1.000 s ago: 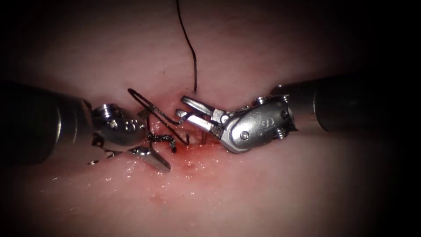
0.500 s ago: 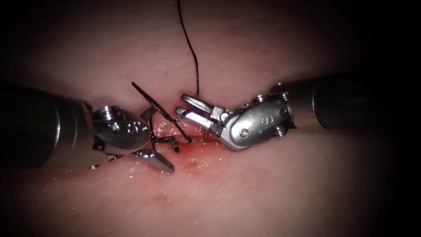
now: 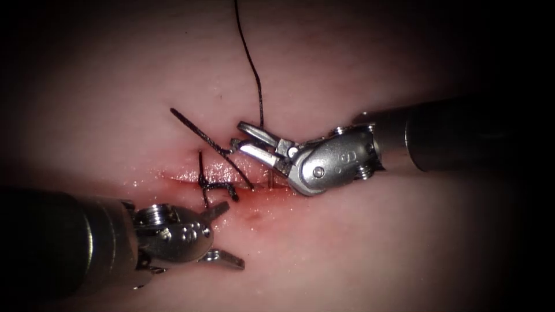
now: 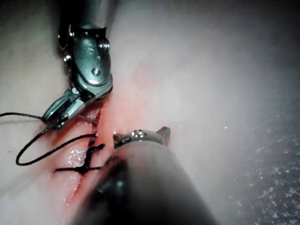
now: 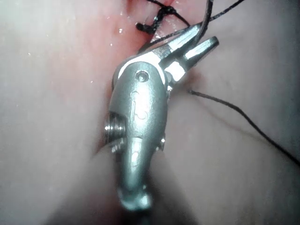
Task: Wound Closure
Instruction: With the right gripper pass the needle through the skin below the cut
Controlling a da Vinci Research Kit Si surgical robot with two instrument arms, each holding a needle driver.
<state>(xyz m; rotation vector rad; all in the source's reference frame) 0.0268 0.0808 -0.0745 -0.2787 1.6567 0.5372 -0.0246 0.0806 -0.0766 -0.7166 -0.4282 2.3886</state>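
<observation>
The cut point(image 3: 222, 173) runs across the tissue point(image 3: 347, 242) and carries a dark knotted stitch point(image 3: 217, 186) point(image 4: 91, 157) point(image 5: 150, 26). My right tool point(image 3: 243, 138) point(image 5: 199, 40) point(image 4: 58, 117) hovers just right of the stitch with its jaws open. A thick thread strand point(image 3: 199, 132) slants past the tip of its lower jaw, and a long thin thread point(image 3: 251, 63) comes down from above to its upper jaw. My left tool point(image 3: 222, 236) sits below the cut on the left side, jaws open and holding nothing.
Red fluid point(image 3: 254, 202) wets the tissue just below the stitch. Both shafts lie low over the tissue, the left one point(image 3: 63, 242) from the lower left and the right one point(image 3: 457, 133) from the right. A thread loop point(image 4: 28, 154) lies beside the cut.
My left tool has drawn back from the stitch, moving down and slightly to the right with its jaws still open. The right tool has shifted slightly left.
</observation>
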